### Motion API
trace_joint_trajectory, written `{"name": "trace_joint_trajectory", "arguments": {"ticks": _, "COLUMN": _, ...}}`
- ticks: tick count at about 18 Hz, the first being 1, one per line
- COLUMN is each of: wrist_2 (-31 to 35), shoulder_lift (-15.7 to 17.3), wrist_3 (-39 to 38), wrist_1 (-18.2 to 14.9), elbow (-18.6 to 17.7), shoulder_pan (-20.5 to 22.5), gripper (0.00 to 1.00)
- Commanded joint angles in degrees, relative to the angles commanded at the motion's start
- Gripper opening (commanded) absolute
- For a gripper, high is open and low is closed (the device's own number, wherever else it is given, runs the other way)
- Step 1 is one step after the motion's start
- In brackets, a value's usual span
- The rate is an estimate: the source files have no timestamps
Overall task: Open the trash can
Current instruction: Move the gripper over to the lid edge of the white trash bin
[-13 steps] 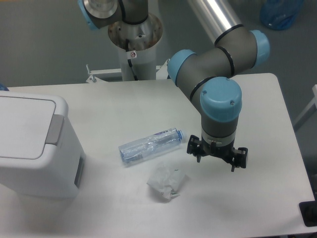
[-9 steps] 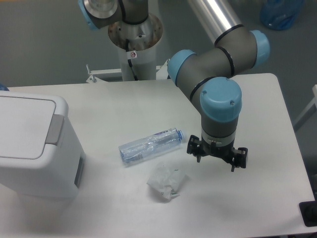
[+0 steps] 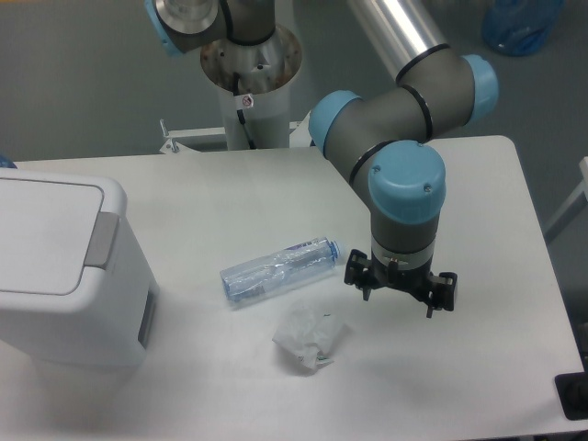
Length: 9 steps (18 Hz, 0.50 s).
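Observation:
The trash can is a large white boxy bin at the left edge of the table. Its flat white lid is down and the grey push bar runs along the lid's right side. My gripper hangs over the right half of the table, far to the right of the bin. Its two black fingers are spread apart and hold nothing.
A clear plastic bottle with a blue label lies on the white table between the bin and the gripper. A small white wad of paper lies just below it. The arm's base column stands behind the table.
The arm and gripper have shifted very slightly to the left. Nothing else has moved.

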Motion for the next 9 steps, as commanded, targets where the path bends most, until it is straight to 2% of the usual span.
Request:
{"name": "trace_joint_trajectory", "arguments": {"ticks": 2, "wrist_2": -2.36, "shoulder_lift": 1.41, "wrist_3": -3.25, "wrist_1": -0.09, "elbow": 0.00, "shoulder_pan": -1.32, "gripper": 1.00}}
{"name": "trace_joint_trajectory", "arguments": {"ticks": 9, "wrist_2": -18.00, "shoulder_lift": 8.96, "wrist_3": -17.84, "wrist_1": 0.00, "elbow": -0.70, "shoulder_pan": -2.90, "gripper": 1.00}}
